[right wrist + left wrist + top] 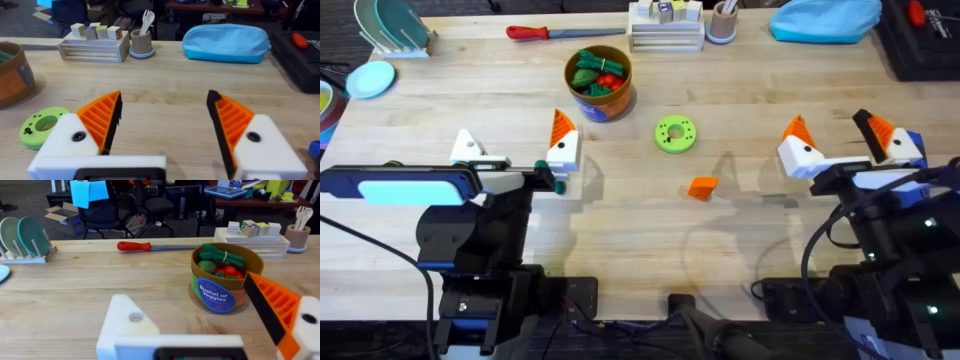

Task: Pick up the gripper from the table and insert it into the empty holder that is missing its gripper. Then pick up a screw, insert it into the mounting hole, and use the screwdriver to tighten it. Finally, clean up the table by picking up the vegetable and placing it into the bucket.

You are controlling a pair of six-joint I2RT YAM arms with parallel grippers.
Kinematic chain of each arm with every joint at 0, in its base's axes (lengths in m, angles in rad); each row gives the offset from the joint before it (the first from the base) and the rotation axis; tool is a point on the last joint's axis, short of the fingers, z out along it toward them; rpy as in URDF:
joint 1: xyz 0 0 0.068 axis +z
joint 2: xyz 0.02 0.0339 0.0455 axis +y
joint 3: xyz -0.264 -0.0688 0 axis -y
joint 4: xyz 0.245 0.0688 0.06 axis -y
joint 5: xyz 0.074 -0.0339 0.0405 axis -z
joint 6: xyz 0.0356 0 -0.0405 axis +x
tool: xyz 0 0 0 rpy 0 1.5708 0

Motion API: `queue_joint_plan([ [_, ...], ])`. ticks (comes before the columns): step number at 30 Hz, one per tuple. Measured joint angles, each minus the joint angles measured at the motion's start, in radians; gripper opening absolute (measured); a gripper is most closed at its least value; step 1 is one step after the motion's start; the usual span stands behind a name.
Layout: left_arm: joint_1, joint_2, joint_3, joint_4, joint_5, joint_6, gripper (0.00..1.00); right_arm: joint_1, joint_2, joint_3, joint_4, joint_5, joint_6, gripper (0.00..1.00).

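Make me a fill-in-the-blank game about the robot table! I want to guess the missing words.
1. The loose piece lying on the table is colored ____.
2. The left gripper has an orange tip on just ____ of its two fingers.
3. The bucket is full of toy ____.
4. The disc with holes is colored ____.

Missing words: orange; one; vegetables; green

place: office-like robotics lab | evidence: black office chairs (102, 210) and cluttered desks (250, 202) behind the table (60, 290) | cardboard box (60, 214) on dark carpeted floor beyond its far edge
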Motion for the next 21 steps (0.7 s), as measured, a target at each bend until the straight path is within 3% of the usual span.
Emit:
queue_joint_plan([
  [16, 0.000, 0.000, 0.002, -0.009, 0.000, 0.000, 0.993, 0.000, 0.001, 0.009, -0.026, -0.001, 0.000, 0.991],
  [21, 0.000, 0.017, 0.100, -0.198, -0.028, 0.000, 0.993, 0.000, 0.025, 0.110, -0.215, -0.023, 0.007, 0.991],
])
